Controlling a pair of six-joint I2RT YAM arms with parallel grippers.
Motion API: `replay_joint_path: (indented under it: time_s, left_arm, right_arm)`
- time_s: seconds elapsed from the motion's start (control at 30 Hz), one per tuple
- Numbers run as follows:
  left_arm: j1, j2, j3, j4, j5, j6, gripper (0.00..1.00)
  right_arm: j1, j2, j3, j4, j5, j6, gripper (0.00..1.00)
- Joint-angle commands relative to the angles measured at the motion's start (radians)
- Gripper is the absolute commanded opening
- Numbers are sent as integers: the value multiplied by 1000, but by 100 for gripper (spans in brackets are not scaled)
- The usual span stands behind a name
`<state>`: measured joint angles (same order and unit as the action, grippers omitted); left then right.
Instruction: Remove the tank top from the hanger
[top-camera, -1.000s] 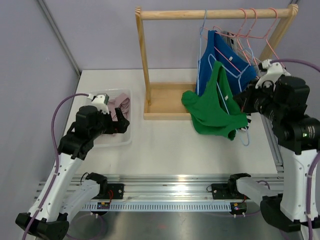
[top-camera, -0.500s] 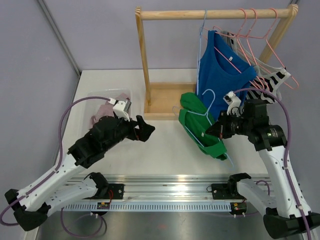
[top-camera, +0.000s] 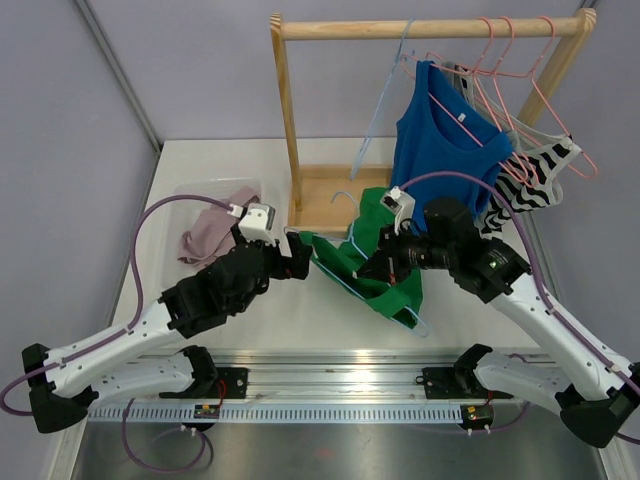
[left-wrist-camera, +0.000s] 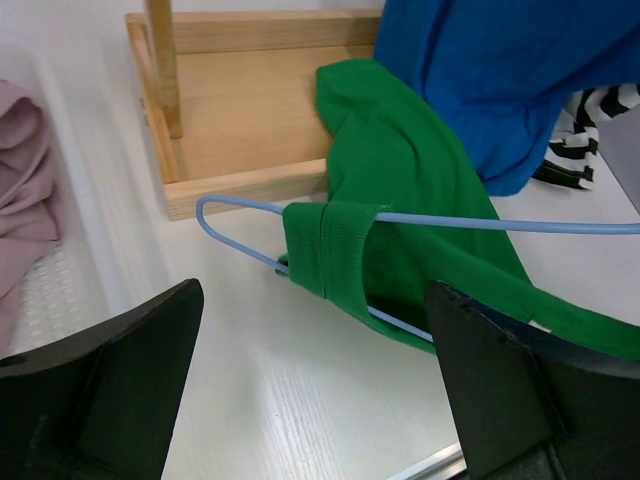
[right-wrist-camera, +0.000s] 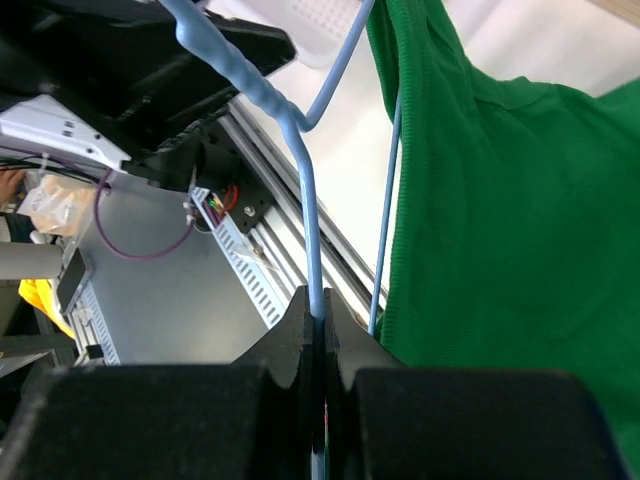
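The green tank top (top-camera: 385, 245) hangs on a light blue wire hanger (top-camera: 416, 322) held low over the table in front of the rack. My right gripper (top-camera: 375, 268) is shut on the hanger's shoulder, and the right wrist view shows the wire (right-wrist-camera: 315, 260) pinched between the jaws with the green cloth (right-wrist-camera: 500, 200) beside it. My left gripper (top-camera: 303, 258) is open just left of the hanger's end. In the left wrist view one green strap (left-wrist-camera: 325, 245) wraps that wire (left-wrist-camera: 480, 222), ahead of my open gripper (left-wrist-camera: 310, 400), apart from it.
The wooden rack (top-camera: 290, 120) with its base tray (top-camera: 325, 190) stands at the back. On its rail hang a blue tank top (top-camera: 440, 140), a striped garment (top-camera: 535, 170), pink hangers (top-camera: 500, 60) and an empty blue hanger (top-camera: 385, 90). A clear bin (top-camera: 190, 192) holds a pink garment (top-camera: 210, 235).
My right gripper has carried the hanger and green top off the rack, down and leftward over the table. My left arm has swung right from the bin to the hanger's left end.
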<state>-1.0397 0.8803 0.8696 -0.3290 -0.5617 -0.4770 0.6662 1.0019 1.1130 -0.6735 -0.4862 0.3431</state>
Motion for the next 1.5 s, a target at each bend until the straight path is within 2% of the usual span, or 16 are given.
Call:
replay_joint_path:
  time_s: [0.0,0.13,0.23,0.27,0.3,0.37,0.77,0.97,1.23,1.37,1.47]
  left_arm:
    - [-5,-43,-36,31,-115,11,94]
    - [-5,-52,-63,67,-51,26,92]
    - [-5,-43,-66,73,-52,34,88]
    - [-5,-38,-61,68,-55,38,76]
    - [-3,-31,-58,62,-63,41,68]
    - [-5,-23,-47,48,-76,44,58]
    - [-5,9,-11,48,-172,72,55]
    - [-3,-23,-20,99,-84,80,63]
    - [-5,-52,-27,153,-6,75,64]
    - [-5,-21,-3,125,-59,77,63]
    - [-3,20,25,88,-142,71,57]
  right_arm:
    - [33,6,28,167,-5,50,0]
    - [61,44,71,184,-25,48,0]
    - [78,55,97,193,-40,45,0]
    - [82,53,103,192,-38,42,0]
    - [82,55,110,190,-35,36,0]
    - [82,47,125,181,-23,34,0]
    - [82,21,140,177,-81,28,0]
    - [81,24,130,161,-68,8,0]
    - [81,29,102,196,-91,10,0]
    - [81,20,97,210,-118,13,0]
    - [81,3,93,227,-143,22,0]
